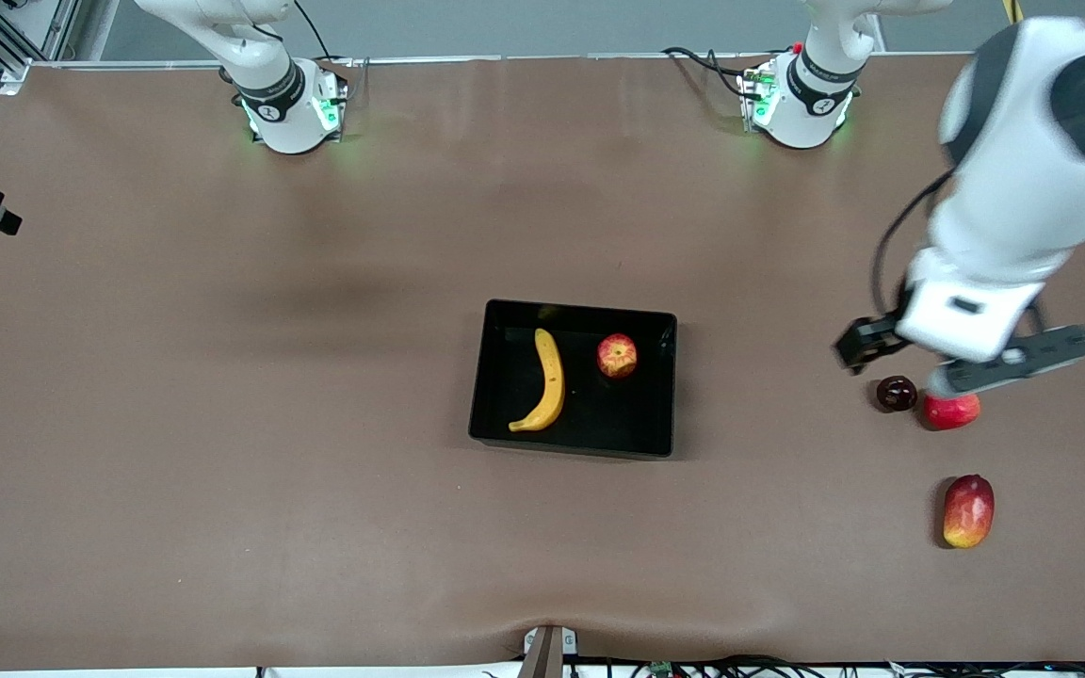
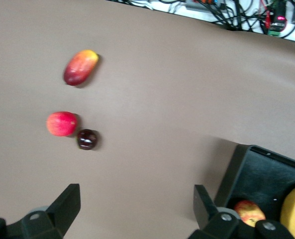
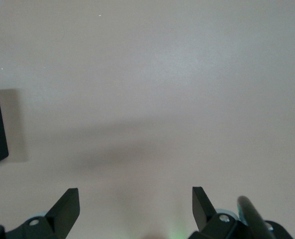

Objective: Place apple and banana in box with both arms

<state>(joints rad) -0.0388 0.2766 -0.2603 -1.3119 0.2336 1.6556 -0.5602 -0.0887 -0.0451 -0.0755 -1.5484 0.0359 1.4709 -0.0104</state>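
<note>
The right gripper (image 3: 136, 209) is partly visible at the left edge of the front view; both it and the left gripper (image 2: 137, 209) are seen spread empty. The banana (image 1: 547, 380) (long axis running near-to-far) lies in the box (image 1: 495, 377) beside the apple (image 1: 617, 355).

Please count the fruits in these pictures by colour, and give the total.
Yellow: 1, the banana in the box
Red with yellow: 2, the apple, the oblong fruit
Plain red: 1, round fruit
Dark: 1, small fruit
Total: 5

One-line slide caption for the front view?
Banana and apple lie in the box; open left gripper hovers above spare fruit.
</note>
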